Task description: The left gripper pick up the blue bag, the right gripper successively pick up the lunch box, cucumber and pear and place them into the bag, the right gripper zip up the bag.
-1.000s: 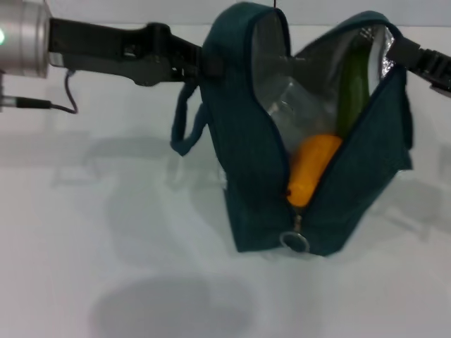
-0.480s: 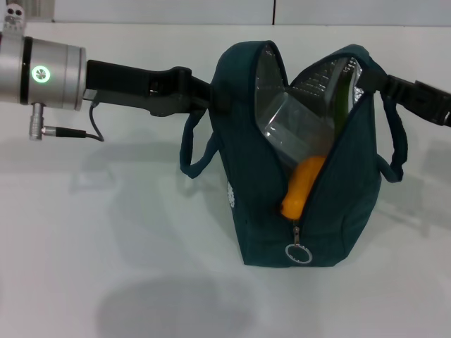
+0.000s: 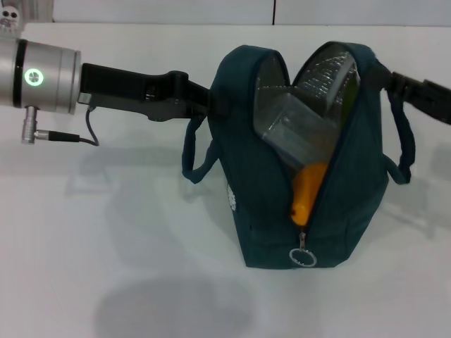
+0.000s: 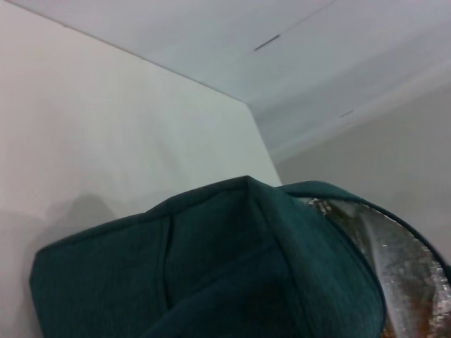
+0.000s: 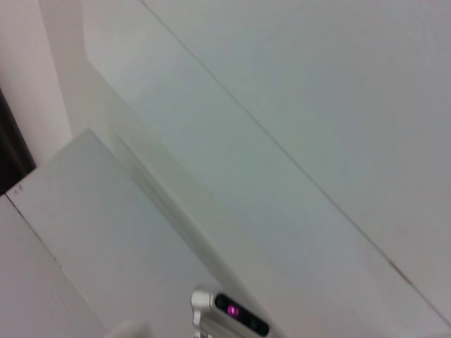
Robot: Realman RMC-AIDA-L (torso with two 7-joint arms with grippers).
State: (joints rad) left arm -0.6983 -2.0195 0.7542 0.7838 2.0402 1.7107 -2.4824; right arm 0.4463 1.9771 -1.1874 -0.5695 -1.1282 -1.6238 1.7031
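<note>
Blue bag (image 3: 282, 204) upright on the white table (image 3: 106, 246), mouth gaping, zip undone down to the ring pull (image 3: 304, 258). Inside, lunch box (image 3: 292, 130) tilted against the foil lining, pear (image 3: 309, 191) below it at the zip's foot. Left gripper (image 3: 206, 104) at the bag's upper left edge, right gripper (image 3: 392, 83) at the upper right edge; jaws of both closed on the bag.

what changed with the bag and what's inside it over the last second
The blue bag swung from tilted to upright, settling on the table; the cucumber slipped partly from sight. The left gripper and right gripper stay at its sides, the lunch box and pear inside, zip open.
</note>
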